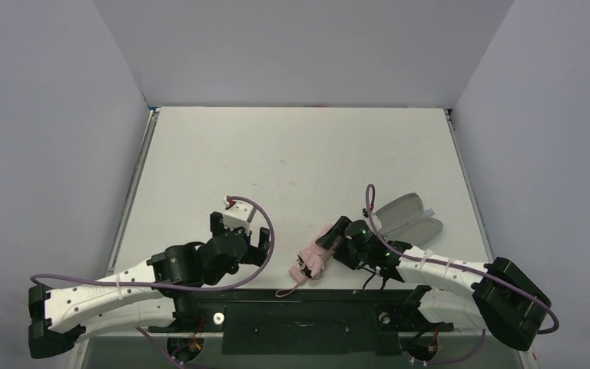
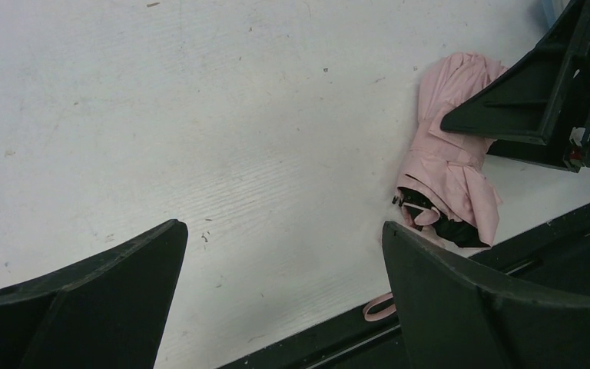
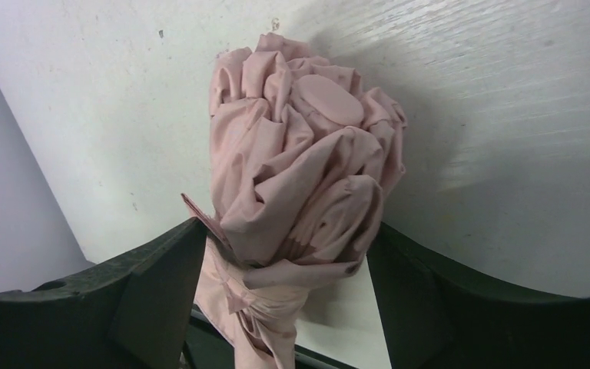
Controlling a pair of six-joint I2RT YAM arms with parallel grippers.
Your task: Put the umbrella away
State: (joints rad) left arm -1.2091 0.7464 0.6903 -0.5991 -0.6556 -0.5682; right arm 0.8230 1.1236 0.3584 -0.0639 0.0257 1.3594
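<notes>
The right gripper (image 3: 284, 240) has its jaws around the umbrella (image 3: 307, 154), one finger against the bunched pink fabric on each side; in its wrist view the folded bundle fills the middle of the frame. The left gripper (image 2: 283, 227) stands wide open and empty over the bare table (image 1: 299, 154). In the top view the umbrella lies low and centre, near the table's front edge, its loop strap (image 1: 286, 291) trailing toward the bottom. An open pale case (image 1: 409, 217) lies to the right of it.
</notes>
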